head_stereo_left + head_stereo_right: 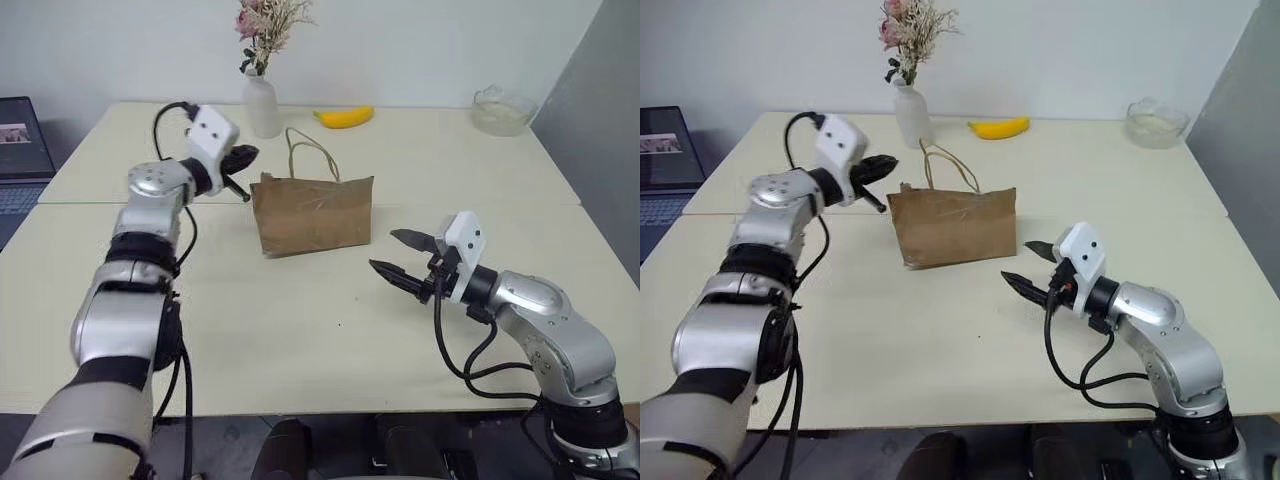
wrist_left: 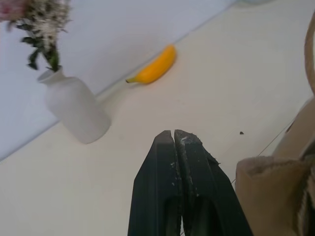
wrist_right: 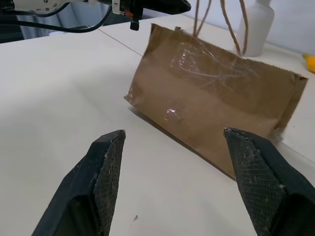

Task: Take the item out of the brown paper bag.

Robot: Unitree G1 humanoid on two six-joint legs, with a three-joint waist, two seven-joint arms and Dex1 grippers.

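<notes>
Bag upright on the desk, both claws beside it.

The brown paper bag (image 1: 313,214) stands mid-desk, long axis running 9 to 3 o'clock; the item inside is hidden. The left claw (image 1: 240,157), clenched on nothing, hovers at the bag's 10 o'clock corner, the nearer one. The right claw (image 1: 400,256), spread and empty, sits at the bag's 4 o'clock. The pale desk (image 1: 300,330) meets a white wall.

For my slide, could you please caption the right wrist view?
Open right gripper faces the standing brown paper bag on the table.
</notes>
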